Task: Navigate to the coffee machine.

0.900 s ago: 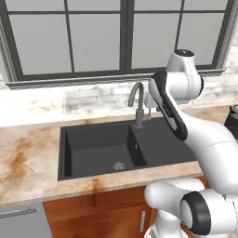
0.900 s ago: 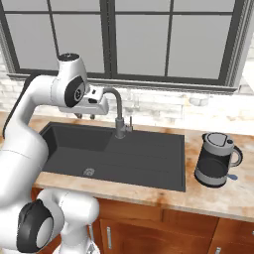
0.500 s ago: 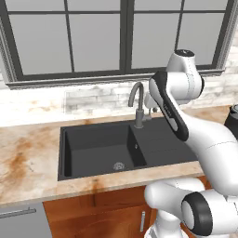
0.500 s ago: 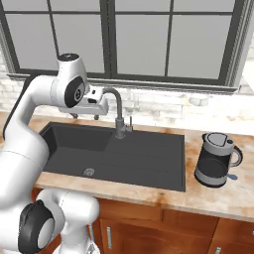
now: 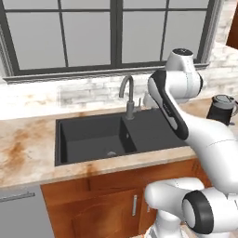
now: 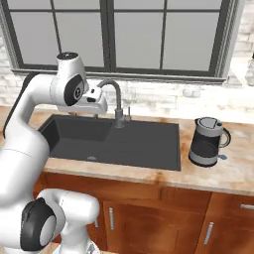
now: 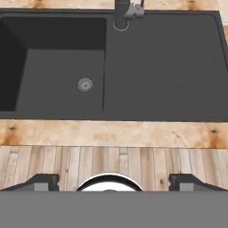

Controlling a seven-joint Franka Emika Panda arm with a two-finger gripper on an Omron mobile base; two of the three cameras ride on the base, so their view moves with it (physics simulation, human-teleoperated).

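The coffee machine is out of view in all three views. My gripper [image 7: 109,181] points down over the counter's front edge, and its dark fingertips [image 7: 43,181] stand far apart, open with nothing between them. Ahead of it lies the black single-basin sink [image 7: 111,67]. In the right base view the hand [image 6: 95,99] seems to hang over the sink's basin [image 6: 79,134], beside the curved faucet [image 6: 115,101].
A dark electric kettle [image 6: 207,141] stands on the marble counter [image 6: 233,168] right of the sink, also at the right edge of the left base view as the kettle [image 5: 222,109]. A wide window [image 5: 93,35] runs behind the sink. Wooden cabinet fronts [image 6: 149,213] sit below the counter.
The whole scene has shrunk a little in both base views, so the base has backed away from the counter. More of the kettle shows in the left base view. The arm keeps its pose.
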